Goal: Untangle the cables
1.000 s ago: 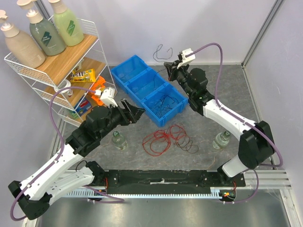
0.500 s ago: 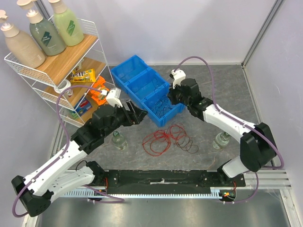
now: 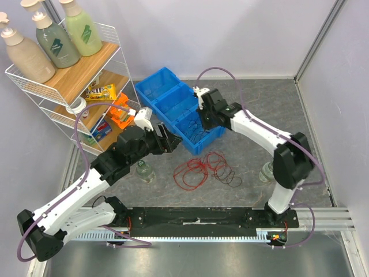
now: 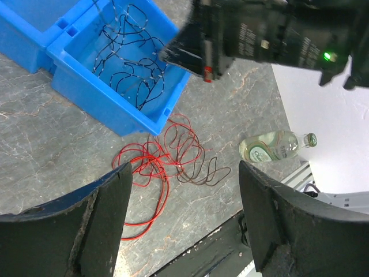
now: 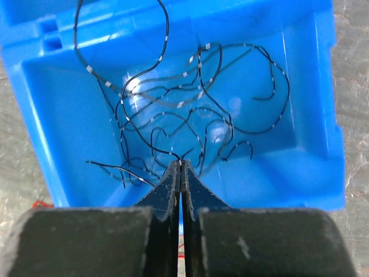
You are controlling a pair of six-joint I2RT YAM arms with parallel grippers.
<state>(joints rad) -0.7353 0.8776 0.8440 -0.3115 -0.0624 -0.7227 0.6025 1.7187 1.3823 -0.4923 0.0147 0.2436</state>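
Top view: the right gripper (image 3: 202, 122) has dropped from the back wall into the near compartment of the blue plastic bin (image 3: 157, 85), and the tangle of red and black cables (image 3: 204, 169) lies just beside it. Left wrist: the left gripper (image 4: 184, 173) gapes empty above that tangle. Right wrist: the pincer is clenched on one thin black wire (image 5: 123, 115), so probably another strand is sorted.

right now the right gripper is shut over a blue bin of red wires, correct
One thing is off: the right wrist view shows black wires in the blue bin below the shut right gripper, not red ones.
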